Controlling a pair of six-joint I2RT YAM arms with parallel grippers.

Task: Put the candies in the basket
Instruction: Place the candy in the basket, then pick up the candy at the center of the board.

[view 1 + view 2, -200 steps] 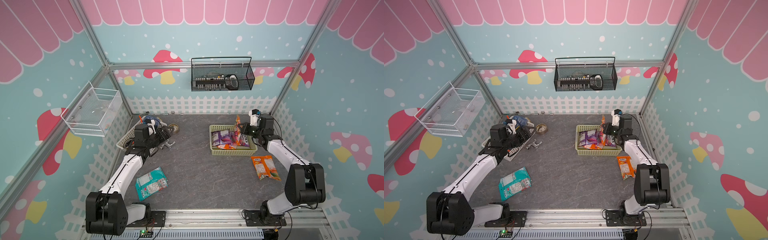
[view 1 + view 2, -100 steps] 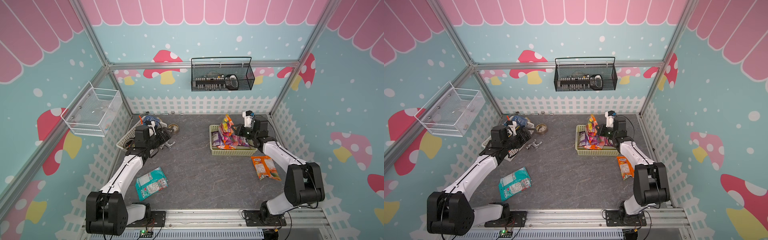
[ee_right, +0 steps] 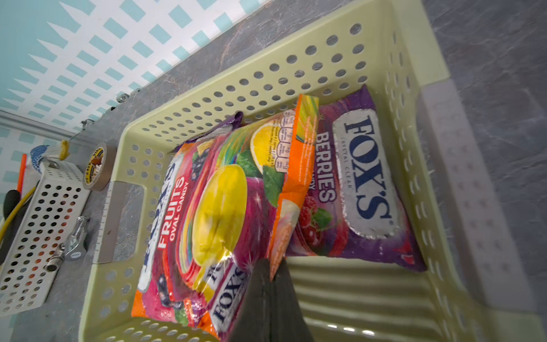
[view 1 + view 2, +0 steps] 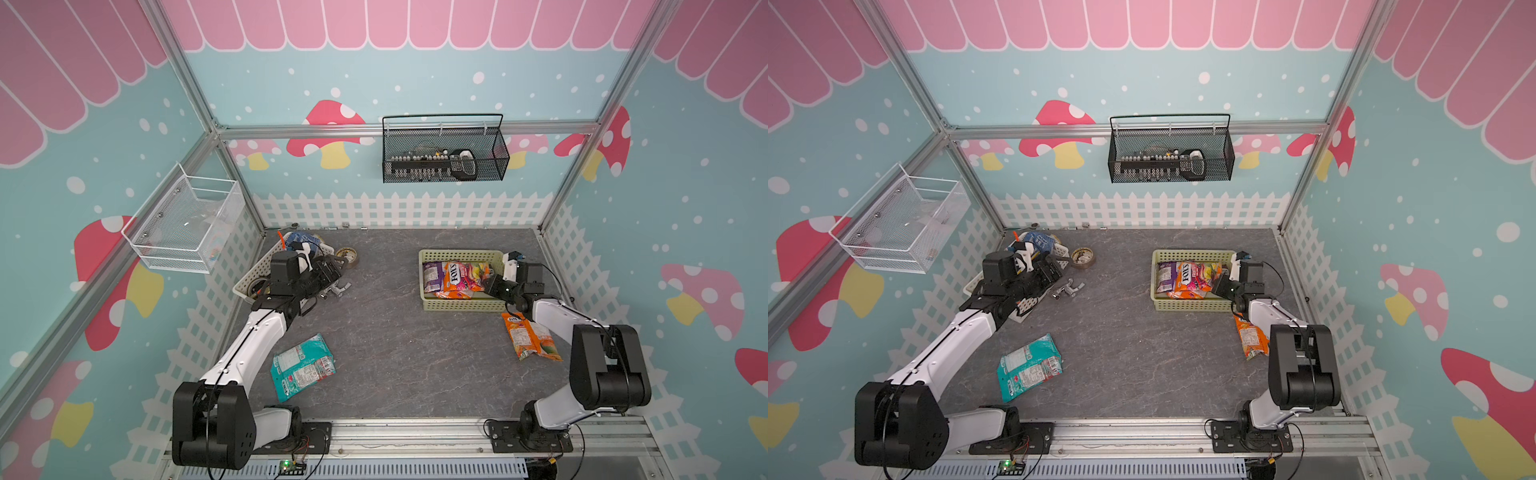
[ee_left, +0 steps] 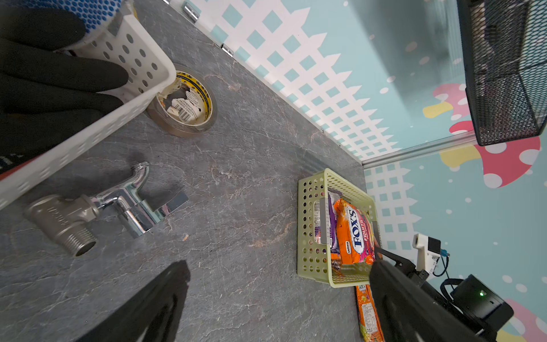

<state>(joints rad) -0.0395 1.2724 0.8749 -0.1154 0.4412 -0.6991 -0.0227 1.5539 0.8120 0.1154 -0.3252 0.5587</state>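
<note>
- The floor of the cell is a grey stone-patterned table (image 4: pixel 395 353). It is enclosed by teal panels printed with mushrooms and a white picket fence.
- A black wire basket (image 4: pixel 444 153) hangs on the back wall and a white wire basket (image 4: pixel 183 224) on the left wall.
- The basket (image 4: pixel 457 252), pale yellow-green and perforated, stands on the far right part of the table.
- The right gripper (image 3: pixel 272 266) reaches into the basket. Its fingers are pressed together on the edge of the orange FOX'S FRUITS bag (image 3: pixel 219 207).
- That bag lies across the other bags inside the basket, with its pinched edge raised and folded back.
- The second orange bag (image 3: pixel 228 293) lies under it, also in the basket.
- The purple BERRIES bag (image 3: pixel 355 183) lies flat on the basket floor, one side tucked beneath the pinched edge.
- The other purple bag (image 4: pixel 432 276) rests in the basket against the wall that faces the left arm.
- The loose orange bag (image 4: pixel 528 336) lies flat on the table just outside the basket's near right corner, beside the right arm.
- The teal bag (image 4: pixel 302 365) lies flat on the table near the left arm, well apart from the basket.
- The left gripper (image 4: pixel 328 272) has its fingers wide apart, and the left wrist view shows only table between them.
- The left gripper sits beside the white tool basket (image 5: pixel 139 56), with the chrome tap fitting (image 5: pixel 118 204) and the tape roll (image 5: pixel 183 103) near it. Whether it touches the table cannot be told.
</note>
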